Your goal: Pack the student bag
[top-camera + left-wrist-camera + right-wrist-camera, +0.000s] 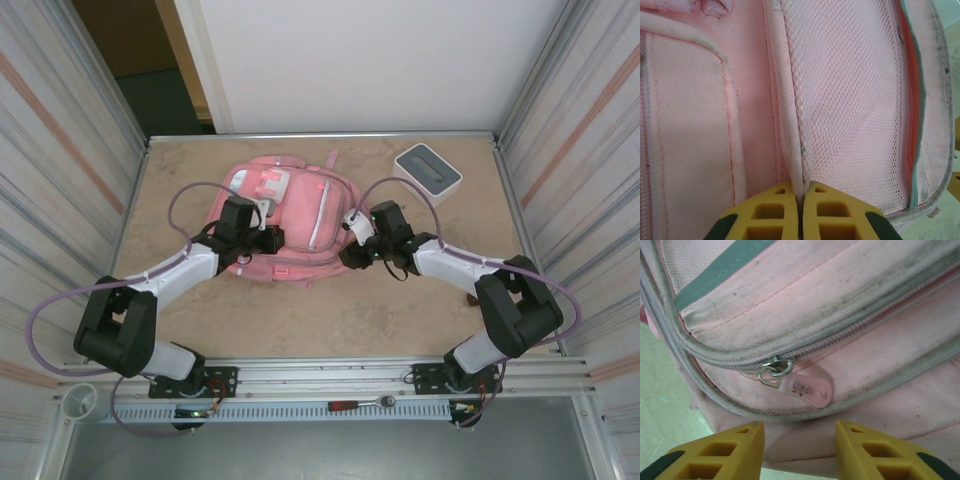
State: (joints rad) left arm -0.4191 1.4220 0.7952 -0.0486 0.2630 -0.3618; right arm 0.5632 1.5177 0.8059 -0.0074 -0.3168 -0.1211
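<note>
- Where the top camera looks down on the desk (pixel 330 320), the student bag (pixel 300 215) lies flat just toward 12 o'clock of centre; both arms cover parts of its near edge.
- Left end effector (pixel 265 240), at the bag's 8 o'clock side: in its wrist view (pixel 801 192) the jaws are pressed together on a piped seam (pixel 790 125) of the bag. How much fabric is pinched is hidden by the fingers.
- Right end effector (pixel 352 228), at the bag's 4 o'clock side: in its wrist view (pixel 800 432) the jaws stand narrowly apart, nothing between them.
- Zip pull (pixel 800 386) hangs at 12 o'clock of that gap, apart from both fingers; its lettering is unreadable.
- White-and-grey box (pixel 428 168) sits at 2 o'clock of the bag, apart from it.
</note>
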